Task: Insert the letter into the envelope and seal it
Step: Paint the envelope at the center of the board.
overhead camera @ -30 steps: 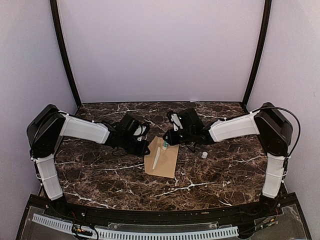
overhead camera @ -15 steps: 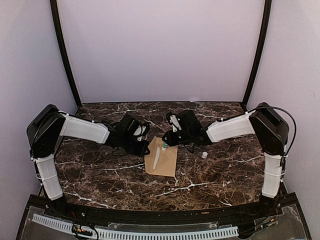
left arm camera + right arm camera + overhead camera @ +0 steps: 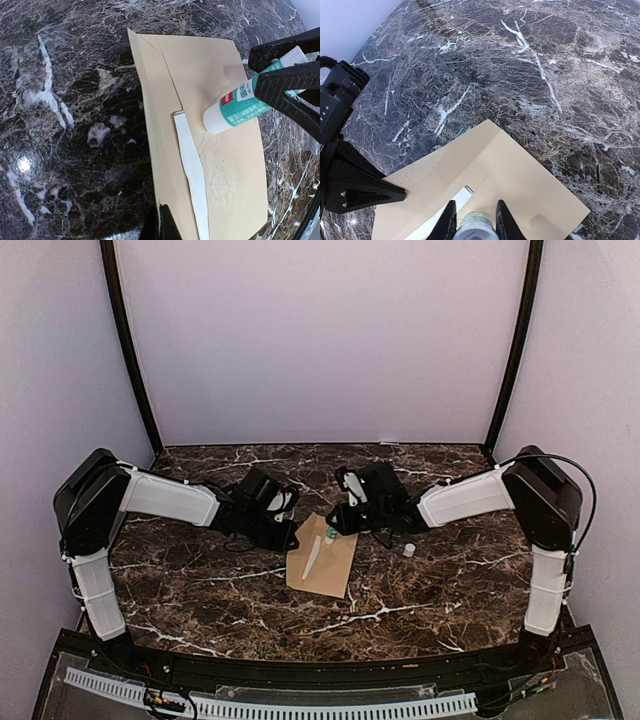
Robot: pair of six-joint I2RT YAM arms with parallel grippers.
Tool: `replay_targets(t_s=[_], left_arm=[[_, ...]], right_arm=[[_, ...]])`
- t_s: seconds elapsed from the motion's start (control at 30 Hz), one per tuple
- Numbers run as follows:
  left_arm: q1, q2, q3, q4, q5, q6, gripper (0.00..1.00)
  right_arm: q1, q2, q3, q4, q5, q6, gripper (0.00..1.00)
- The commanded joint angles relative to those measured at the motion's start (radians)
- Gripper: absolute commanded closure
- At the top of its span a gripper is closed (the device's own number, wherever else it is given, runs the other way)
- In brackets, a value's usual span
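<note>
My right gripper (image 3: 475, 212) is clamped around a glue stick (image 3: 240, 102), a white tube with a teal label, one finger on each side of its body. The tube's white tip points down and away from that gripper and touches the envelope (image 3: 200, 65) directly beneath it. The tan paper below the tip looks wet and rough in a smeared band. Just beside the tip, on the side toward my left gripper (image 3: 159, 225), a narrow white strip (image 3: 192, 175) shows along the slanted edge of the flap. My left gripper has its fingers drawn together into one dark point, and that point sits at the envelope's long edge nearest it. I cannot tell whether it presses on the paper or only meets it. The envelope lies flat on the dark marbled bench (image 3: 75, 125), between my two grippers and reaching from them toward my bases. Out past my right gripper, on its outer side and well clear of the envelope, a small white cap (image 3: 410, 550) stands on the bench.
</note>
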Motion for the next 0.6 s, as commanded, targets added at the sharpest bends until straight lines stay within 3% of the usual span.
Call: replay_targets(t_s=[0.0, 0.57], left_arm=[[0.002, -0.009, 0.023, 0.007, -0.002, -0.004, 1.00], [0.001, -0.005, 0.036, 0.006, -0.005, 0.011, 1.00]], right_arm=[[0.015, -0.034, -0.037, -0.044, -0.022, 0.014, 1.00], [0.049, -0.053, -0.043, -0.070, -0.024, 0.039, 1.00]])
